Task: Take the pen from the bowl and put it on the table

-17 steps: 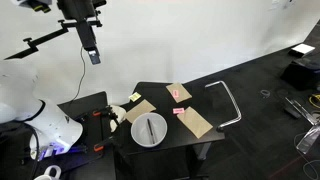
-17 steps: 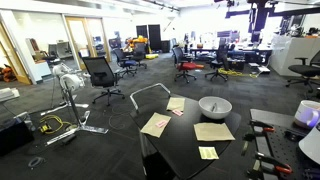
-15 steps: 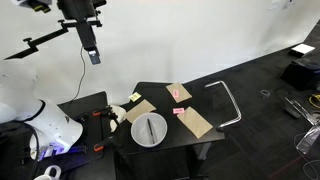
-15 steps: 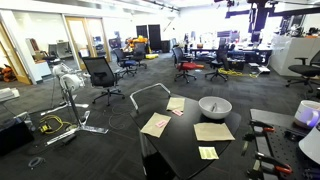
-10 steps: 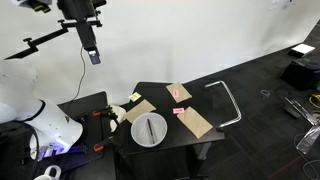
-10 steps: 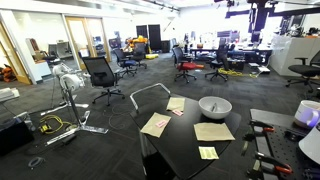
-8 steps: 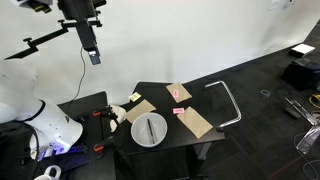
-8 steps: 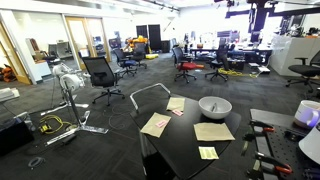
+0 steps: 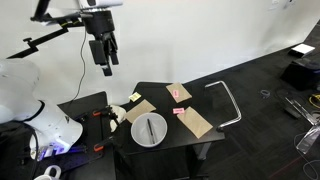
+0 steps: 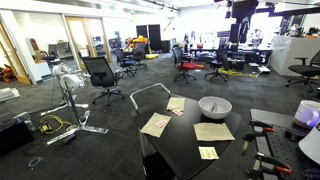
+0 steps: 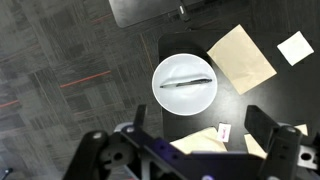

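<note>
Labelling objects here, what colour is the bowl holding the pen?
The bowl is plain white, clearest in the wrist view.

In an exterior view a plain white wall (image 9: pixel 200 35) fills the picture from nine to two o'clock, above a dark carpet floor (image 9: pixel 262 95). In an exterior view a big open office is seen: a black mesh office chair (image 10: pixel 100 72) at nine o'clock, a red swivel chair (image 10: pixel 185 68) near twelve, and glass-fronted rooms (image 10: pixel 85 35) at ten o'clock.
</note>
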Robot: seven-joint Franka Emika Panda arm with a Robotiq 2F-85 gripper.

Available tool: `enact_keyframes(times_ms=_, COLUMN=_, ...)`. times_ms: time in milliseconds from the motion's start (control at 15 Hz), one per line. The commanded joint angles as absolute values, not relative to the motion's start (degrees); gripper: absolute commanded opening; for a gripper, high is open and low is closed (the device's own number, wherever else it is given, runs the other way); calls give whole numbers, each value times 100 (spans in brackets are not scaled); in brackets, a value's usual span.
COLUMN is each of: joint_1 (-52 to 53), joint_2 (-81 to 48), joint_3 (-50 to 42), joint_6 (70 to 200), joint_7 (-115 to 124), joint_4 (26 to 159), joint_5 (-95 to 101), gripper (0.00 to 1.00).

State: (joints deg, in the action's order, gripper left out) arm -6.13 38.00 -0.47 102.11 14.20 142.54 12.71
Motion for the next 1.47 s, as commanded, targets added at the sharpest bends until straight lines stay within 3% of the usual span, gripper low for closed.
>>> enact_keyframes(times_ms=0, joint_1=-911, joint_2=3200, joint_3=-45, joint_6=10740, joint_7=2268, joint_4=14190, joint_5=985, gripper=100)
enact_keyframes(times_ms=867, joint_1=-1485, joint_2=1867, joint_3=1, joint_6=13225, joint_7=5766, joint_4=14797, joint_5=848, gripper=100)
enact_keyframes(times_ms=1400, joint_1=-1503, joint_2=1184, joint_3=-82, joint_6=14071, joint_7=7452, joint_4=15248, joint_5=1007, gripper=100)
